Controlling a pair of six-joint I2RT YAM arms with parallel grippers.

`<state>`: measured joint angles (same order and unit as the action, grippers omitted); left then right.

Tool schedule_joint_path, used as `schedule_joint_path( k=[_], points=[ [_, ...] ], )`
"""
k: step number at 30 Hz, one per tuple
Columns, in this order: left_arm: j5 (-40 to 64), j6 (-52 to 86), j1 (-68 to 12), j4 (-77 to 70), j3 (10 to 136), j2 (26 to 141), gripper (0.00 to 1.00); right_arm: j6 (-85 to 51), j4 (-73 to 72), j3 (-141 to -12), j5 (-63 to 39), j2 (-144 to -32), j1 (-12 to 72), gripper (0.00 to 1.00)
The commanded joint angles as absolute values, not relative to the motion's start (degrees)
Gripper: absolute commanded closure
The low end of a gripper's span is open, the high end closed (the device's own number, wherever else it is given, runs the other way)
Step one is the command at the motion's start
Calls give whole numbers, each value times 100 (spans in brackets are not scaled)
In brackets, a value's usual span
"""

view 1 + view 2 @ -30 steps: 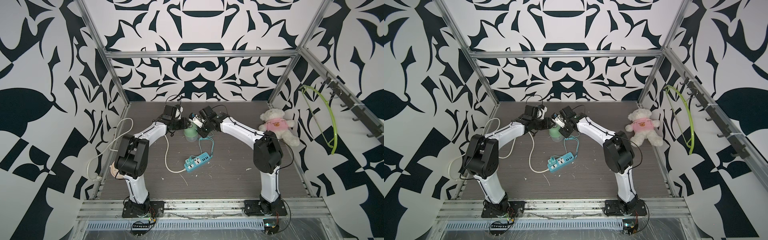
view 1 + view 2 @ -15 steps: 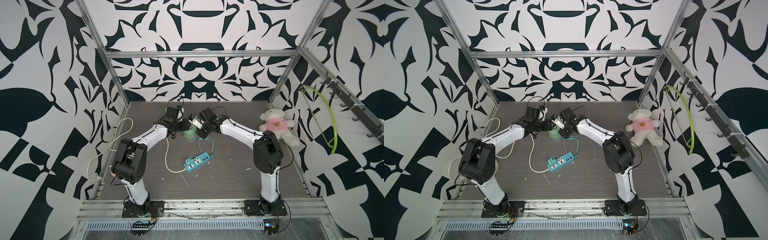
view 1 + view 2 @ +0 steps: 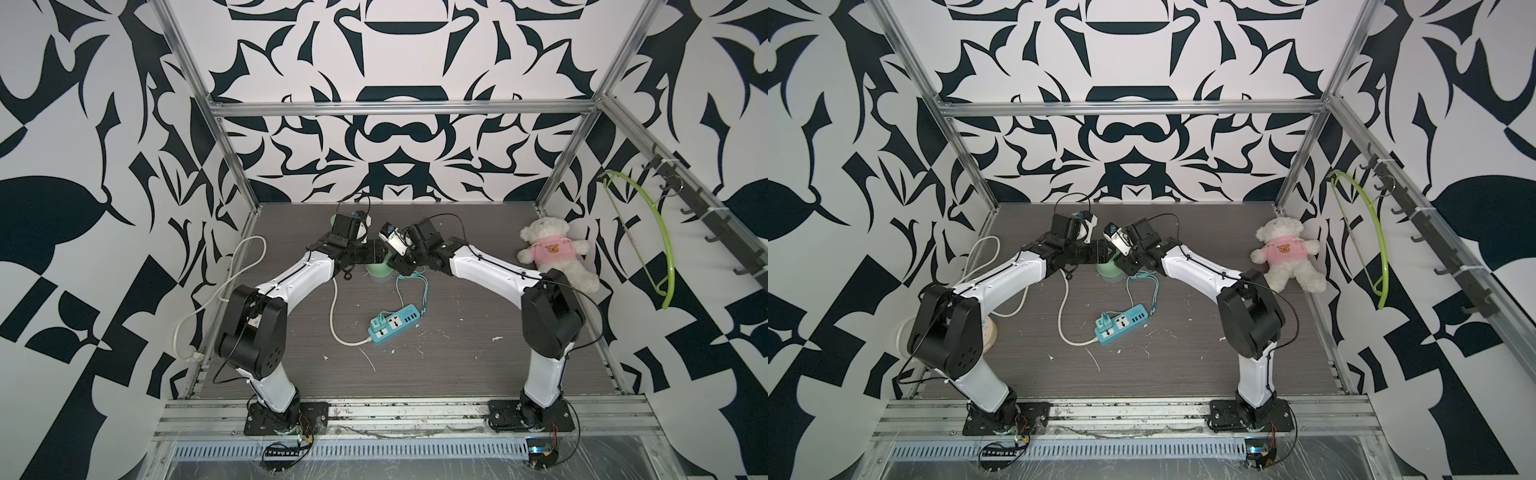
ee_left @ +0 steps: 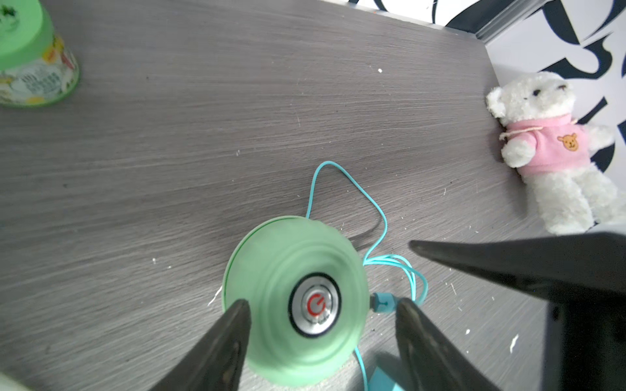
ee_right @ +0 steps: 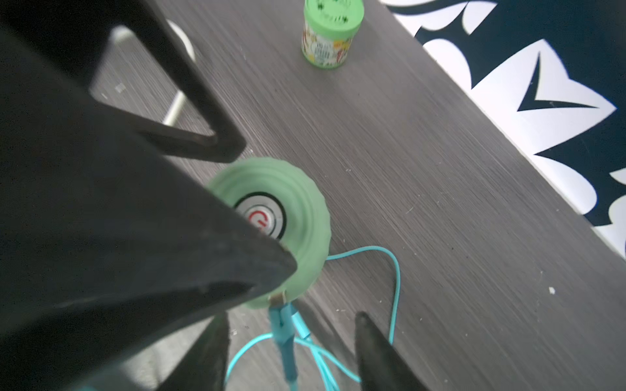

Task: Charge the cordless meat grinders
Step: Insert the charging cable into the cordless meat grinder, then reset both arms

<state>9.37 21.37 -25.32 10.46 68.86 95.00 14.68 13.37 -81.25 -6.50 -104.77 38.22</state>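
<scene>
Left gripper [image 3: 374, 258] and right gripper [image 3: 400, 266] tip to tip over cordless meat grinder [image 3: 379, 272] in both top views, grinder at twelve o'clock from power strip [image 3: 394, 324]. From left wrist: fingers [image 4: 230, 342] wide apart, either side of the mint dome, no squeeze. From right wrist: jaws wide too, teal cable plug [image 5: 282, 318] between them untouched, its end at grinder's side.

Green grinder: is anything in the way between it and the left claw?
Only the teal plug. The left gripper is open around the grinder, and the plug in the grinder's side sits between it and one finger.
</scene>
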Motion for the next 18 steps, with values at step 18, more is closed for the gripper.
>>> schedule_joint_path(
  k=[18],
  points=[
    [-3317,2092,-706,-427,3803,7095,8,-446,-1346,-2743,2200,-6362,1734,28]
  ],
)
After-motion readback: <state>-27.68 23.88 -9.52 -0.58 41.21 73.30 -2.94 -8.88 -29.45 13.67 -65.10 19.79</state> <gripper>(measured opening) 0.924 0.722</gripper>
